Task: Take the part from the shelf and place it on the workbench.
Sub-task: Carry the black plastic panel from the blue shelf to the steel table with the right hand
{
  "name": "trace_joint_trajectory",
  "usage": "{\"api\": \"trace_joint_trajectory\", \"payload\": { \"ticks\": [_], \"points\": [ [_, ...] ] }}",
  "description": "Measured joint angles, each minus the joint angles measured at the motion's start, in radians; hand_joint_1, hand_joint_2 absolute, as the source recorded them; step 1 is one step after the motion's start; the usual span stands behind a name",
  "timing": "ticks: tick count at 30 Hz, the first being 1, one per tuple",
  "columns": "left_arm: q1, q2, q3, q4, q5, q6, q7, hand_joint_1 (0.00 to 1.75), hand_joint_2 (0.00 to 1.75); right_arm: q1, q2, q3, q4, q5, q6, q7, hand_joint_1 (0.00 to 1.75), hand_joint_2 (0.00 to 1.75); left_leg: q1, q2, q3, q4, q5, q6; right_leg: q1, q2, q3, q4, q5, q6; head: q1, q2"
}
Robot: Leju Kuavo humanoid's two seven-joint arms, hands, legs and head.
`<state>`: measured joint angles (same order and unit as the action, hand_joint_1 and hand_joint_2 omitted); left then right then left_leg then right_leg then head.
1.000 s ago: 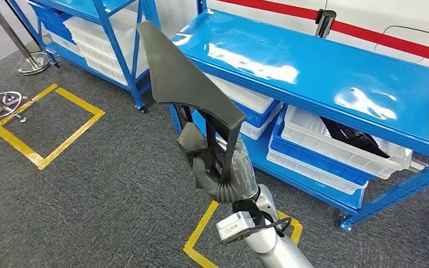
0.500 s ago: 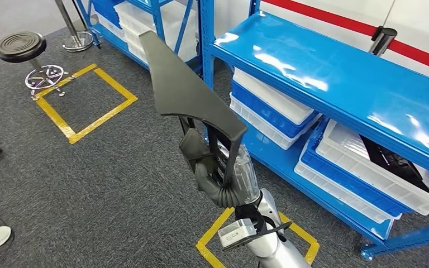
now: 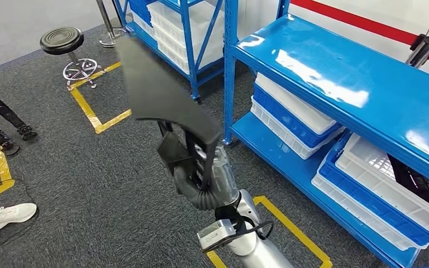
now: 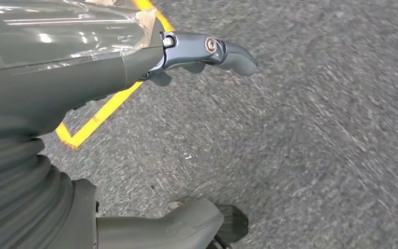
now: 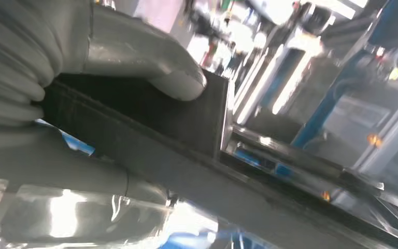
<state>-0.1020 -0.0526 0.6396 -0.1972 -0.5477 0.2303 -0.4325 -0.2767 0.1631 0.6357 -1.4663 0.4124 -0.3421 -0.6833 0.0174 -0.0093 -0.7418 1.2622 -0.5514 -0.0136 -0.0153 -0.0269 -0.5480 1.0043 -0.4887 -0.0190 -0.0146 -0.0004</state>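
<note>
The right hand [image 3: 201,178] grips the large black triangular plastic part [image 3: 159,92] upright over grey carpet [image 3: 89,184] (left hand [image 4: 134,67] spread, holding nothing).

A matte black flat plastic part [image 3: 162,95] is seen over speckled dark grey carpet [image 3: 89,184] lined with yellow floor tape [image 3: 92,111]; glossy blue metal shelving [image 3: 335,78] is stacked with white plastic bins [image 3: 385,178].

Right robot hand [image 3: 196,177] lying mostly hidden behind the dark part [image 3: 162,92], part's outline smearing with motion blur, white bin [image 3: 391,190] running off the frame edge, contents unclear
</note>
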Motion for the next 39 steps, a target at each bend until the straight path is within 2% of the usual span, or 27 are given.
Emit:
{"api": "trace_joint_trajectory", "payload": {
  "ticks": [1,2,3,5,7,10,12,14,16,17,18,19,20,21,23,25,26,27,29,31,32,33,34,36,37,38,39],
  "points": [
    [0.002,0.000,0.004,0.000,0.001,0.001,-0.001,0.00,1.75,-0.001,0.004,0.004,0.011,0.000,0.000,-0.001,1.75,1.75,0.001,0.004,-0.019,0.033,-0.005,-0.001,0.002,-0.012,0.000,0.000,-0.001,-0.002,0.000,0.000],
    [0.005,0.000,0.008,0.000,0.002,0.002,-0.002,0.00,1.75,-0.001,0.008,0.007,0.020,-0.001,0.000,-0.001,1.75,1.75,0.002,0.007,-0.016,0.022,0.010,-0.001,0.004,-0.024,0.001,0.000,-0.003,-0.003,0.000,0.000],
    [0.007,0.000,0.012,0.000,0.002,0.002,-0.002,0.00,1.75,-0.003,0.011,0.010,0.027,-0.001,0.000,-0.001,1.75,1.75,0.002,0.013,0.008,-0.026,0.040,0.001,0.005,-0.036,0.003,0.000,-0.005,-0.004,0.000,0.000],
    [0.008,0.001,0.017,0.000,0.002,0.003,-0.003,0.00,1.75,-0.008,0.018,0.014,0.036,-0.002,-0.001,-0.002,1.75,1.75,-0.003,0.051,0.086,-0.168,0.100,0.011,0.011,-0.055,0.008,0.000,-0.010,-0.001,-0.001,0.000],
    [0.006,0.002,0.018,0.000,0.002,0.004,-0.004,0.00,1.75,-0.015,0.023,0.016,0.042,-0.002,-0.001,-0.003,1.75,1.75,-0.012,0.076,0.126,-0.242,0.118,0.021,0.017,-0.072,0.013,0.000,-0.016,0.007,0.001,0.000],
    [0.008,0.004,0.018,0.000,0.002,0.005,-0.005,0.00,1.75,-0.019,0.030,0.017,0.051,-0.002,-0.001,-0.003,1.75,1.75,-0.016,0.049,0.128,-0.257,0.121,0.037,0.020,-0.093,0.018,-0.003,-0.023,0.020,0.002,0.000],
    [0.009,0.004,0.018,0.000,0.002,0.006,-0.005,0.00,1.75,-0.022,0.033,0.018,0.055,-0.002,-0.001,-0.003,1.75,1.75,-0.010,0.027,0.138,-0.273,0.131,0.050,0.020,-0.055,0.002,0.043,-0.051,0.022,0.005,0.000],
    [0.007,0.003,0.018,0.000,0.002,0.007,-0.006,0.00,1.75,-0.023,0.031,0.018,0.060,-0.002,-0.001,-0.004,1.75,1.75,-0.008,0.001,0.141,-0.279,0.136,0.057,0.015,0.001,-0.055,0.167,-0.105,0.014,0.009,0.000],
    [0.006,0.003,0.018,0.000,0.002,0.007,-0.005,0.00,1.75,-0.022,0.026,0.018,0.068,-0.002,-0.001,-0.004,1.75,1.75,-0.008,-0.028,0.140,-0.279,0.136,0.058,0.013,0.020,-0.115,0.277,-0.139,0.016,0.012,0.000],
    [0.007,0.003,0.018,0.000,0.002,0.007,-0.005,0.00,1.75,-0.022,0.024,0.018,0.072,-0.002,-0.001,-0.004,1.75,1.75,-0.008,-0.043,0.140,-0.278,0.136,0.058,0.012,0.022,-0.124,0.285,-0.133,0.023,0.012,0.000],
    [0.008,0.003,0.018,0.000,0.002,0.007,-0.005,0.00,1.75,-0.022,0.023,0.018,0.074,-0.002,-0.001,-0.004,1.75,1.75,-0.008,-0.058,0.141,-0.277,0.135,0.057,0.010,0.025,-0.113,0.251,-0.110,0.033,0.012,0.000],
    [0.009,0.003,0.018,0.000,0.002,0.007,-0.005,0.00,1.75,-0.022,0.023,0.018,0.076,-0.002,-0.001,-0.004,1.75,1.75,-0.007,-0.072,0.142,-0.275,0.134,0.055,0.007,0.035,-0.086,0.184,-0.076,0.043,0.013,0.000],
    [0.010,0.003,0.018,0.000,0.002,0.007,-0.005,0.00,1.75,-0.023,0.023,0.018,0.077,-0.002,-0.001,-0.004,1.75,1.75,-0.008,-0.086,0.141,-0.271,0.133,0.052,0.004,0.053,-0.056,0.111,-0.044,0.050,0.013,0.000],
    [0.010,0.002,0.018,0.000,0.002,0.007,-0.006,0.00,1.75,-0.023,0.023,0.018,0.078,-0.002,-0.001,-0.004,1.75,1.75,-0.010,-0.098,0.140,-0.267,0.130,0.047,0.001,0.066,-0.031,0.053,-0.019,0.051,0.013,0.000],
    [0.012,0.002,0.018,0.000,0.002,0.007,-0.006,0.00,1.75,-0.024,0.025,0.018,0.079,-0.002,-0.001,-0.004,1.75,1.75,-0.009,-0.115,0.133,-0.262,0.129,0.035,0.001,0.077,-0.011,0.009,0.000,0.039,0.011,0.000],
    [0.016,0.003,0.019,0.001,0.002,0.007,-0.005,0.00,1.75,-0.025,0.028,0.018,0.080,-0.002,-0.001,-0.004,1.75,1.75,-0.003,-0.124,0.127,-0.261,0.129,0.023,0.002,0.060,-0.007,0.006,0.006,0.023,0.010,0.000],
    [0.018,0.002,0.019,0.001,0.002,0.007,-0.005,0.00,1.75,-0.026,0.030,0.018,0.081,-0.002,-0.002,-0.004,1.75,1.75,-0.002,-0.111,0.122,-0.251,0.123,0.018,0.001,0.052,-0.006,0.003,0.009,0.015,0.009,0.000],
    [0.018,0.002,0.019,0.001,0.002,0.007,-0.005,0.00,1.75,-0.027,0.032,0.018,0.081,-0.003,-0.001,-0.004,1.75,1.75,-0.002,-0.086,0.108,-0.224,0.106,0.013,-0.001,0.042,-0.004,0.000,0.010,0.007,0.006,0.000],
    [0.015,0.003,0.019,0.001,0.002,0.007,-0.005,0.00,1.75,-0.028,0.034,0.019,0.082,-0.003,-0.002,-0.004,1.75,1.75,-0.003,-0.023,0.052,-0.109,0.046,0.005,0.002,0.020,-0.001,-0.003,0.009,-0.005,0.000,0.000],
    [0.014,0.003,0.019,0.001,0.002,0.007,-0.005,0.00,1.75,-0.026,0.034,0.018,0.085,-0.003,-0.002,-0.004,1.75,1.75,0.001,0.003,-0.012,0.011,0.001,-0.001,0.008,-0.004,-0.001,-0.003,0.006,-0.011,-0.001,0.000],
    [0.015,0.003,0.019,0.001,0.002,0.007,-0.005,0.00,1.75,-0.026,0.034,0.019,0.086,-0.003,-0.002,-0.004,1.75,1.75,0.003,0.006,-0.022,0.028,0.003,-0.002,0.010,-0.016,-0.001,-0.002,0.005,-0.012,-0.001,0.000],
    [0.016,0.003,0.018,0.002,0.002,0.007,-0.005,0.00,1.75,-0.025,0.034,0.019,0.087,-0.003,-0.002,-0.004,1.75,1.75,0.004,0.010,-0.010,0.003,0.024,-0.001,0.012,-0.027,-0.001,-0.002,0.003,-0.013,-0.001,0.000],
    [0.016,0.003,0.018,0.002,0.002,0.007,-0.005,0.00,1.75,-0.025,0.034,0.019,0.087,-0.003,-0.001,-0.004,1.75,1.75,0.004,0.020,0.025,-0.061,0.057,0.002,0.013,-0.038,0.001,-0.002,0.001,-0.012,-0.002,0.000],
    [0.014,0.003,0.018,0.001,0.001,0.007,-0.006,0.00,1.75,-0.026,0.035,0.019,0.087,-0.007,-0.001,-0.004,1.75,1.75,-0.002,0.058,0.102,-0.200,0.107,0.011,0.019,-0.056,0.006,-0.003,-0.004,-0.008,-0.001,0.000],
    [0.012,0.003,0.018,0.001,-0.001,0.007,-0.009,0.00,1.75,-0.025,0.033,0.017,0.082,-0.020,0.007,-0.002,1.75,1.75,-0.007,0.070,0.125,-0.240,0.116,0.017,0.021,-0.063,0.007,-0.003,-0.006,-0.003,-0.001,0.000],
    [0.009,0.001,0.018,0.001,-0.005,0.008,-0.012,0.00,1.75,-0.020,0.027,0.015,0.067,-0.042,0.024,0.005,1.75,1.75,-0.011,0.073,0.131,-0.252,0.116,0.022,0.024,-0.071,0.009,-0.004,-0.009,0.001,-0.001,0.000],
    [0.006,-0.001,0.018,0.001,-0.011,0.010,-0.015,0.00,1.75,-0.013,0.017,0.008,0.038,-0.069,0.054,0.015,1.75,1.75,-0.014,0.061,0.130,-0.252,0.117,0.027,0.024,-0.080,0.011,-0.005,-0.011,0.007,0.000,0.000]
  ]
}}
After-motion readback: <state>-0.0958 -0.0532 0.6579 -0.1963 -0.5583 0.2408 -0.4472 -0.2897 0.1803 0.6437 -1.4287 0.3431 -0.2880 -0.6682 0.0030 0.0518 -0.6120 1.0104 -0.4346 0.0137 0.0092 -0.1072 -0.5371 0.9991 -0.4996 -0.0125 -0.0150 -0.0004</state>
